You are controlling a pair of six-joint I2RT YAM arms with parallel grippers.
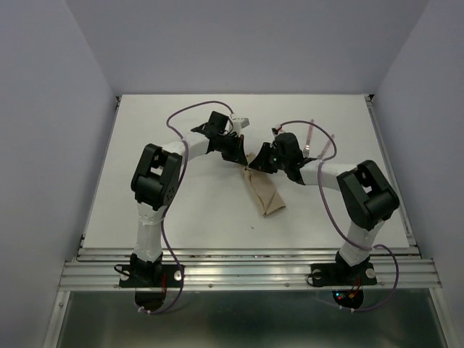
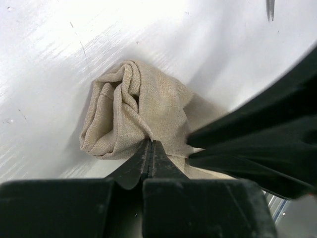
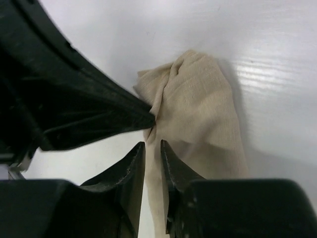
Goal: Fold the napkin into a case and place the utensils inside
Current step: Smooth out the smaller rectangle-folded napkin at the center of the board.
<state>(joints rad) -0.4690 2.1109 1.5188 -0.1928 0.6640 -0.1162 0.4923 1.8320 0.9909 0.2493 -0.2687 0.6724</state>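
wrinkly tan cloth napkin (image 1: pixel 265 193) was roughly folded narrow; left tool (image 2: pixel 150 148) pinched shut on it; right tool (image 3: pixel 151 147) barely open, apparently holding nothing; pink-handled utensil (image 1: pixel 309 136) wasn't inside yet

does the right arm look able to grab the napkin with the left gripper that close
Likely yes. The right gripper sits at the napkin edge, jaws slightly apart with cloth showing between them. The left gripper, shut on the napkin alongside, crowds the spot but leaves that edge free.

The napkin (image 1: pixel 265 192) is plain tan, the table (image 1: pixel 181 217) under it white, the left gripper (image 2: pixel 150 148) on it black.
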